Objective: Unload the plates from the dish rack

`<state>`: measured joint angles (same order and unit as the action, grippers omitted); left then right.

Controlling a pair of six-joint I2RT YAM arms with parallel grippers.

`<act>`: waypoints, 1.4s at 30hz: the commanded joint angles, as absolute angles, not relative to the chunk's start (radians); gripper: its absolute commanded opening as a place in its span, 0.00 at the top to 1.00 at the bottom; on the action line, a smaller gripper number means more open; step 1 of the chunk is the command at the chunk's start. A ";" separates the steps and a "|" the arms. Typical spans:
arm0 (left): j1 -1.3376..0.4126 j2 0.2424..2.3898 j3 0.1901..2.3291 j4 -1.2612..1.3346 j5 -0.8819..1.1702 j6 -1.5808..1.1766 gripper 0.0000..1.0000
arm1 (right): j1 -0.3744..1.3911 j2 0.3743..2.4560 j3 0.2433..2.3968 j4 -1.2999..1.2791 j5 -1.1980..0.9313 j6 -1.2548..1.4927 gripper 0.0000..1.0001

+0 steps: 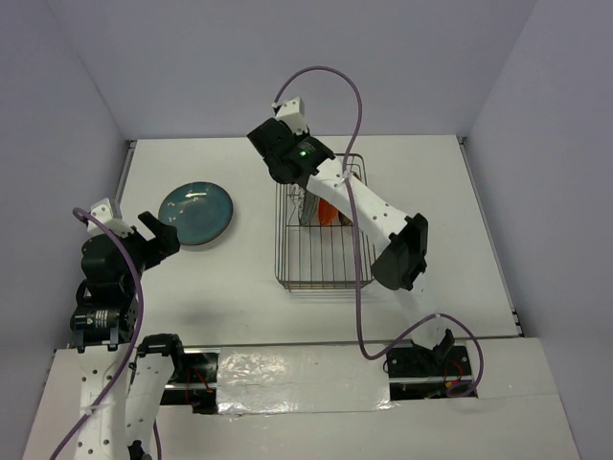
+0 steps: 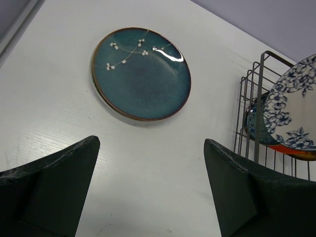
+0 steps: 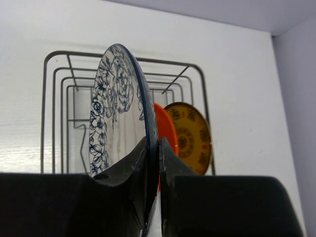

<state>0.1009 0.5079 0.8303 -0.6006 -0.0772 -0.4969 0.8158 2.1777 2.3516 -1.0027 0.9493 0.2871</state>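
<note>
Left tool (image 2: 150,142): held wide open and empty above the table (image 2: 49,108), at the near left, well apart from the rack.
Dark teal plate (image 2: 141,74): laid flat on the table just beyond the left tool, already out of the rack.
Right tool (image 3: 153,148): closed down to a rim's thickness, with the near rim of the blue-flowered plate (image 3: 116,108) pinched between its fingers.
Blue-flowered plate: held on edge above the rack (image 3: 49,98), nearly edge-on to the right tool, its face running straight away from it.
Red-orange plate (image 3: 165,126): stood just beside the held plate on its right.
Yellow plate (image 3: 190,136): stood upright beyond the red-orange one, also in the rack.
Deciding relation: the held plate is lined up with the right tool's fingers. The withdrawal is therefore judged to need to follow the plate's own plane, since a lean to the right could knock the red-orange plate.
</note>
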 commanded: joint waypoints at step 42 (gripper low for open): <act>0.092 0.675 0.747 0.067 1.087 -0.773 0.53 | 0.916 1.207 1.574 -0.209 -0.163 0.390 1.00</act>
